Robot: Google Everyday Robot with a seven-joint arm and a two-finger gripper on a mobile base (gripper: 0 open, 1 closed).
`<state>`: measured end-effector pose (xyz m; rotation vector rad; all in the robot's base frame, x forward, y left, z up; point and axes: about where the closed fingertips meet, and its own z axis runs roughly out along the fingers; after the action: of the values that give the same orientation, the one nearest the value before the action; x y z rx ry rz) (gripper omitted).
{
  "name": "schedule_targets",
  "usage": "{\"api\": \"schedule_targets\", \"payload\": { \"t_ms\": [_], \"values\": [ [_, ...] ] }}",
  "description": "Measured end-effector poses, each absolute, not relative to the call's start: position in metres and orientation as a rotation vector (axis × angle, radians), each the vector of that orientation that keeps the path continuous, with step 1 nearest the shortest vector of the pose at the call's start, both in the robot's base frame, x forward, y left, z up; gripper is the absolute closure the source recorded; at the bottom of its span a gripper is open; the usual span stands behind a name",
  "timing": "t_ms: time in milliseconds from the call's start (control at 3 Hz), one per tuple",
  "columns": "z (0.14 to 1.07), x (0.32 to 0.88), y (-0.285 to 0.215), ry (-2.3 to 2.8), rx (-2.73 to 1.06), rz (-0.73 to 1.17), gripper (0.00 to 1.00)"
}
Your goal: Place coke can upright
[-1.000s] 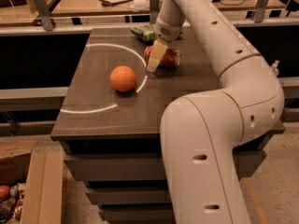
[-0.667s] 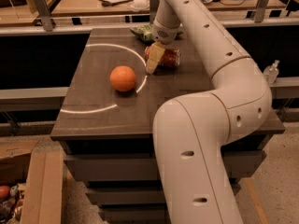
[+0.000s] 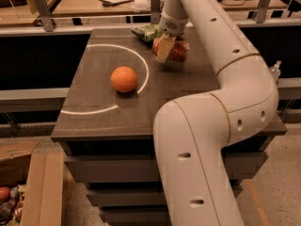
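The coke can [image 3: 179,52] is red and lies on its side at the back middle of the dark table [image 3: 99,121]. My gripper [image 3: 168,50] reaches down from above and is closing on the can's left part. One cream finger [image 3: 162,49] shows in front of the can; the other is hidden behind it. The can seems to hang slightly above the tabletop, though I cannot tell for sure that it is off the surface.
An orange ball [image 3: 124,79] sits left of the can inside a white painted arc. A green snack bag [image 3: 147,31] lies just behind the gripper at the table's back edge. My own arm [image 3: 235,93] covers the table's right side. A railing runs behind the table.
The gripper and the can have moved together slightly up and away towards the back of the table. The ball and the bag have not moved.
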<state>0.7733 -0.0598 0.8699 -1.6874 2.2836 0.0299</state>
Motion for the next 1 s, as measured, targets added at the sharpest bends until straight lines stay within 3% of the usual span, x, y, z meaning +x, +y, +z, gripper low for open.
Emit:
{"api": "schedule_targets", "payload": {
  "t_ms": [333, 667, 1000],
  "values": [
    [0.926, 0.752, -0.081, 2.172, -1.649, 0.077, 0.87],
    [0.981, 0.722, -0.108, 2.036, -1.5, 0.25, 1.0],
    [1.015, 0.693, -0.137, 1.91, -1.354, 0.412, 1.0]
  ]
}}
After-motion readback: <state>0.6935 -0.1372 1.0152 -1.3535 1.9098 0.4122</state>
